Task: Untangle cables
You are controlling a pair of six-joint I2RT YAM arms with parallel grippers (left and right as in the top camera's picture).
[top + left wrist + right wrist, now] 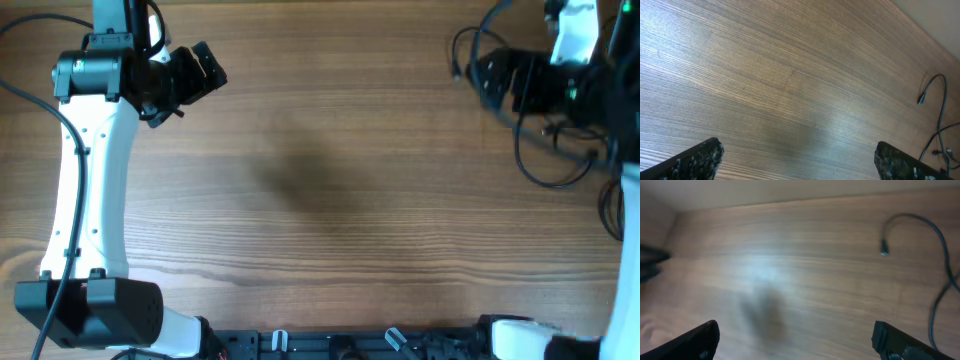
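The cables [521,147] are thin black cords at the table's far right, looping beside and under my right arm. One plug end [457,72] lies just left of my right gripper [478,80]. In the right wrist view that plug [884,250] and its cord [942,239] lie ahead to the right, outside my open right gripper [796,330]. My left gripper [212,68] is at the far left, well away from the cords. It is open [797,150] over bare wood, and a cable [941,102] shows at the right edge of its view.
A wooden table [320,200] fills all the views. The white left arm [90,180] runs down the left side. A black rail [340,345] lies along the front edge. Thicker arm wires [40,95] hang at the left.
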